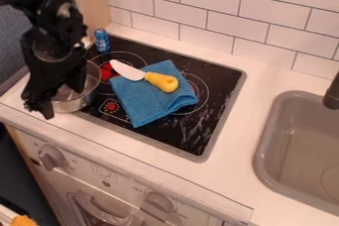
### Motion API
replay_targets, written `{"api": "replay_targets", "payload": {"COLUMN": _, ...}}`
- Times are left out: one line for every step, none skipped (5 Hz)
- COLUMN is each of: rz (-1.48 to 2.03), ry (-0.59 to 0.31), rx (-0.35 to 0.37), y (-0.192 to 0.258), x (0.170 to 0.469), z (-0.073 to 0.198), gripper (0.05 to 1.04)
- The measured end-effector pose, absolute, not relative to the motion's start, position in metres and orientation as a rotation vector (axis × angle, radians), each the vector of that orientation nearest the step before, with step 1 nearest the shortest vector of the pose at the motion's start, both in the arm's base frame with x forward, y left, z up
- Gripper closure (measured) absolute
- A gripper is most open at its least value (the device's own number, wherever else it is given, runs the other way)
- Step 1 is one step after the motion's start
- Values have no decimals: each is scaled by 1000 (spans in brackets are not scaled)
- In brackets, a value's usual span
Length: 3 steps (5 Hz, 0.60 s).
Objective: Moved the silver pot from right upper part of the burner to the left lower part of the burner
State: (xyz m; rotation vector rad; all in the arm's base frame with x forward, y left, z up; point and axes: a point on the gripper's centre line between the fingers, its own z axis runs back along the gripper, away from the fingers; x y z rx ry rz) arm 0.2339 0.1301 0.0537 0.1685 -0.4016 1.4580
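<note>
Nearest me, at the bottom left, I've got something orange (24,220), only partly in sight, then the white oven front (99,170) with two grey knobs, one (51,158) on the left and one (160,203) farther right. Above that runs the front edge of the pale surface (258,79). The silver pot (84,97) sits at the front left corner of the black cooktop (225,79), and my gripper (63,103) hangs down over its left side. I read the fingers (39,96) as spread apart, one outside the pot and the other inside it, with a clear gap between them and nothing pinched. To the right, a grey sink (260,163) is let into the surface, with a dark faucet (332,96) at the right edge of my view. A rumpled blue cloth (149,103) lies across the middle of the cooktop. On it rests a knife (145,76), its yellow handle on the fabric and its pale blade pointing past the cloth toward the cooktop's left edge. Farther back, a blue can (101,40) stands upright by the cooktop's back left corner, and white tiles (198,2) line the wall behind.
</note>
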Motion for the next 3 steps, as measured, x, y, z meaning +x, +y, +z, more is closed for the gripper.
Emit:
{"api": "replay_targets", "payload": {"rz": 1424, "ry": -441, "rx": 134, "y": 117, "x": 241, "z": 75, "gripper": 83}}
{"api": "replay_targets", "payload": {"rz": 1369, "ry": -481, "rx": 132, "y": 102, "x": 247, "z": 93, "gripper": 83}}
{"api": "replay_targets", "payload": {"rz": 1370, "ry": -486, "rx": 131, "y": 103, "x": 248, "z": 94, "gripper": 83}}
